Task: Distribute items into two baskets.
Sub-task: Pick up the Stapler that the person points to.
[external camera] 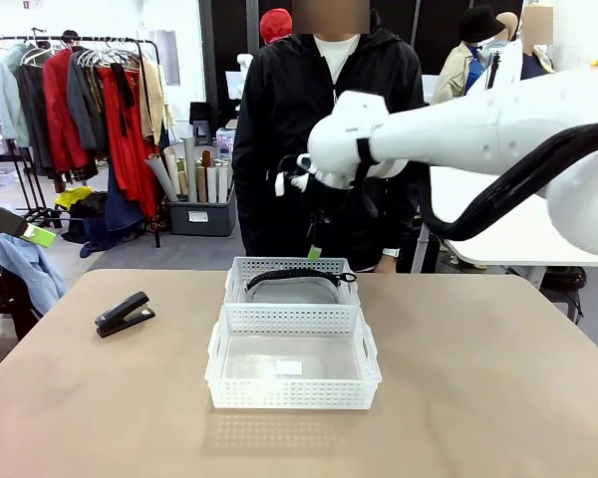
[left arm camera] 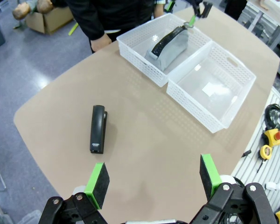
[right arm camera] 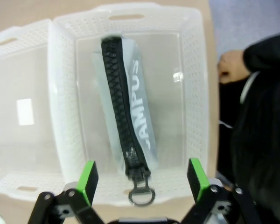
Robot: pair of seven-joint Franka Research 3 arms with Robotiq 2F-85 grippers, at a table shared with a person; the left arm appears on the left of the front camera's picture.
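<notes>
The grey pouch with its black zipper lies inside the far basket. In front of it stands the near basket, holding nothing but a small white label. The black stapler lies on the table to the left of both. My right gripper hangs open above the far basket, straddling the zipper end of the pouch without touching it. My left gripper is open high over the table's left side, with the stapler below and ahead of it.
A person in a black jacket stands at the far edge, one hand resting beside the far basket. The tan table has free room right of the baskets. A clothes rack stands beyond the table at the left.
</notes>
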